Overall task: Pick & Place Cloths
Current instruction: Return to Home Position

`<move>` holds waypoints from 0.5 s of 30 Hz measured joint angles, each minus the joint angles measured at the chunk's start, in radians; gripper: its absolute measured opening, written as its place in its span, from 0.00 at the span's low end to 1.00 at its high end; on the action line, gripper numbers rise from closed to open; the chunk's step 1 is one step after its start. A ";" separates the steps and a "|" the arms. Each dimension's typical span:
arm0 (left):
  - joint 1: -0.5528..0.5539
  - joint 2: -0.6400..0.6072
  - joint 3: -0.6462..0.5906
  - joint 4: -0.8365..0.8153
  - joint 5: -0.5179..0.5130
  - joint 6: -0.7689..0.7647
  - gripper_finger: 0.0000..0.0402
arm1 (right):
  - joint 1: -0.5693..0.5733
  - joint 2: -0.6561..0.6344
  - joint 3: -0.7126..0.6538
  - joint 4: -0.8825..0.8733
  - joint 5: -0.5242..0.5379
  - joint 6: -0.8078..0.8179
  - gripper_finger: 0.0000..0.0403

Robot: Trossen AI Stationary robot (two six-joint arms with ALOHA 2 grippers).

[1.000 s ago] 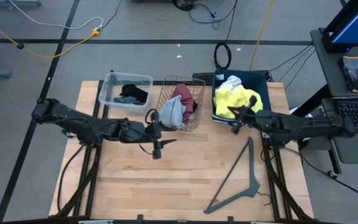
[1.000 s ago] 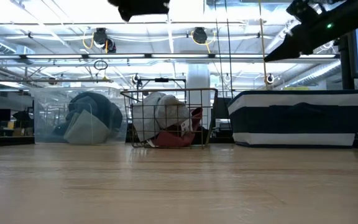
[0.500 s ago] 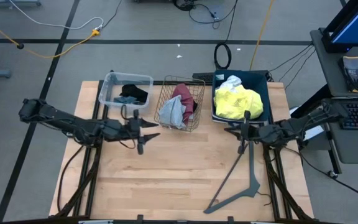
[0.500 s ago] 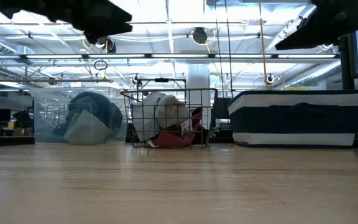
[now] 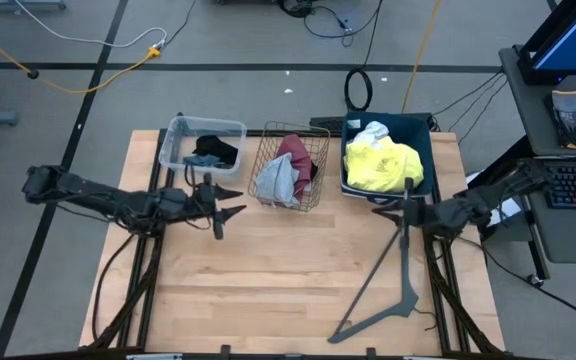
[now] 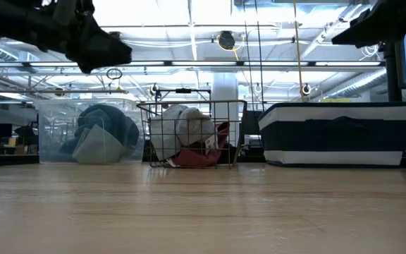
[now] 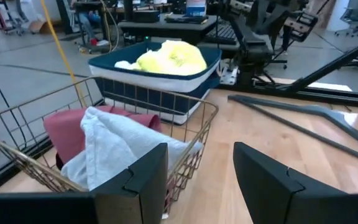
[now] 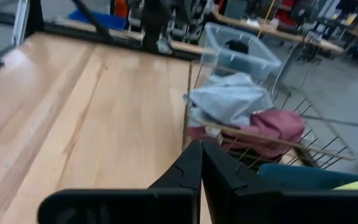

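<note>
Cloths [image 5: 386, 165] are all contained, in three receptacles across the upper middle of the high view. The yellow cloth [image 5: 393, 160] and white cloth [image 5: 372, 131] fill the blue organizer [image 5: 431, 150] at upper right. A grey cloth [image 5: 276, 180] and the maroon cloth [image 5: 298, 153] sit in the wire basket [image 5: 293, 126] at centre. The black cloth [image 5: 220, 148] and a teal piece [image 5: 201, 160] lie in the clear bin [image 5: 173, 135] at upper left. I see none loose on the surface [image 5: 288, 280].

Handling, as I judge it: each piece is light, limp and unbreakable. Pinch a raised fold on top of the heap, not an edge, and lift clear of the wire, which could snag.

I hold the left pincer [image 5: 230, 203] left of centre, just below the clear bin, fingers [image 7: 143, 177] partly open with nothing between them. The right pincer [image 5: 383, 209] sits right of centre, just below the organizer and above the grey bar [image 5: 388, 280], fingers pressed together, carrying nothing.

I judge placing complete; only parking both arms remains.
</note>
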 joint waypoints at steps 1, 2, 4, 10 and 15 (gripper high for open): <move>0.022 0.000 -0.001 0.003 0.022 -0.002 0.46 | -0.002 -0.022 0.000 -0.001 0.000 -0.008 0.00; 0.045 0.000 -0.002 0.010 0.049 0.000 0.46 | -0.004 -0.045 0.000 -0.002 0.000 -0.015 0.00; 0.093 0.000 -0.004 0.039 0.105 0.015 0.46 | -0.004 -0.090 0.000 -0.016 0.000 -0.031 0.00; 0.204 -0.001 -0.004 0.034 0.212 0.001 0.46 | -0.004 -0.209 0.000 -0.160 0.001 0.061 0.00; 0.190 -0.012 -0.035 0.043 0.226 -0.006 0.46 | -0.004 -0.290 -0.069 -0.148 0.001 0.085 0.00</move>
